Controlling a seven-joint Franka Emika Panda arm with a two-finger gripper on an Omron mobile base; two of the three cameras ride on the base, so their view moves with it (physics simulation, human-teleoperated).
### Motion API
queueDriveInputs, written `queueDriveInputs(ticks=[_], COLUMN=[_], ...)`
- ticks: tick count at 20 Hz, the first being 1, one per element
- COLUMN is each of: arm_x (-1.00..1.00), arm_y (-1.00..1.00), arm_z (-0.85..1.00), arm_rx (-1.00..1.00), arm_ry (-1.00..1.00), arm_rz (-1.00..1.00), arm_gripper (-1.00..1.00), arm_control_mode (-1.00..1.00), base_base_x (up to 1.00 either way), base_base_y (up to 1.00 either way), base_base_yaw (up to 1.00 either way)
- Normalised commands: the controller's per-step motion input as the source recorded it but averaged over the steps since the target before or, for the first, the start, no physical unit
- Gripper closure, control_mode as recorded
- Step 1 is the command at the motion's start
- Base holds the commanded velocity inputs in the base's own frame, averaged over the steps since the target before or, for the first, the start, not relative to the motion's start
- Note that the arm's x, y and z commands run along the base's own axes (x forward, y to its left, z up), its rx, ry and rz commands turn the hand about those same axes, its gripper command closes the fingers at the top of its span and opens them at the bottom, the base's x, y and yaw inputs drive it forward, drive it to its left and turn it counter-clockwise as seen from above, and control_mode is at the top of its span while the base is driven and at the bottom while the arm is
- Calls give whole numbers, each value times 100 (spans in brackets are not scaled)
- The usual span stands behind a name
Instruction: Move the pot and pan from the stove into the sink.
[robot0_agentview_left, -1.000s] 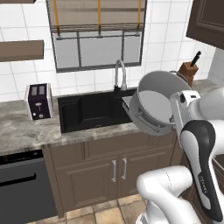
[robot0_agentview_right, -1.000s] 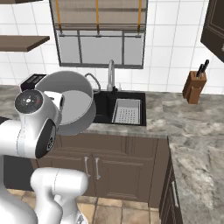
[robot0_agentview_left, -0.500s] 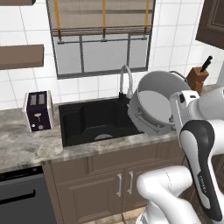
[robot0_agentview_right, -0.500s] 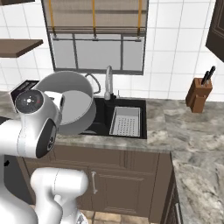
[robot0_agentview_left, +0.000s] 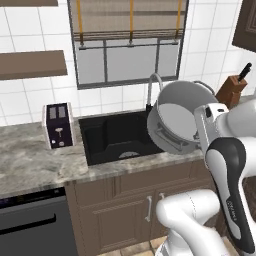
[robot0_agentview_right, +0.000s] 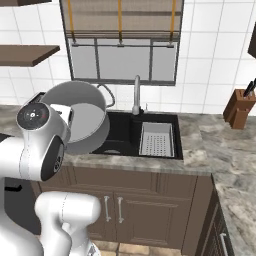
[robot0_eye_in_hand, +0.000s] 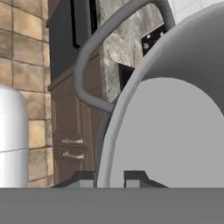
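Note:
The pot (robot0_agentview_left: 175, 122) is a wide light-grey metal pot, held slightly tilted in the air, with its open mouth facing up. From the right base camera the pot (robot0_agentview_right: 85, 117) hangs over the counter edge at the left end of the black sink (robot0_agentview_right: 125, 135). My gripper (robot0_eye_in_hand: 109, 178) is shut on the pot's rim (robot0_eye_in_hand: 118, 127), one fingertip on either side of the wall. A loop handle (robot0_eye_in_hand: 94, 52) arches above. The pan and the stove are out of view.
A chrome faucet (robot0_agentview_left: 150, 90) rises behind the basin, close to the pot. A grey rack (robot0_agentview_right: 156, 140) sits in the sink's right half. A toaster (robot0_agentview_left: 57, 125) stands on the left of the counter, a knife block (robot0_agentview_right: 239, 107) on the right. A dishwasher (robot0_agentview_left: 30, 225) is below left.
The base has driven, so the whole scene has slid right and grown larger in both base views. The pot stays gripped at the same tilt.

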Motion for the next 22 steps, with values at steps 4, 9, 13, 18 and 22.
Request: queueDriveInputs(ticks=[4,9,13,18,22], arm_x=[0,8,41,43,42], arm_y=[0,3,30,44,46], arm_z=[0,-1,-9,-20,-22], arm_rx=[0,0,-3,-5,-4], arm_ry=[0,0,2,1,0], arm_rz=[0,-1,-7,-8,-8], arm_gripper=[100,100,100,100,100], arm_control_mode=[100,-100,-100,-100,-100], base_base_x=[0,0,0,0,0], base_base_y=[10,0,0,0,0], base_base_yaw=[-1,0,0,0,0])
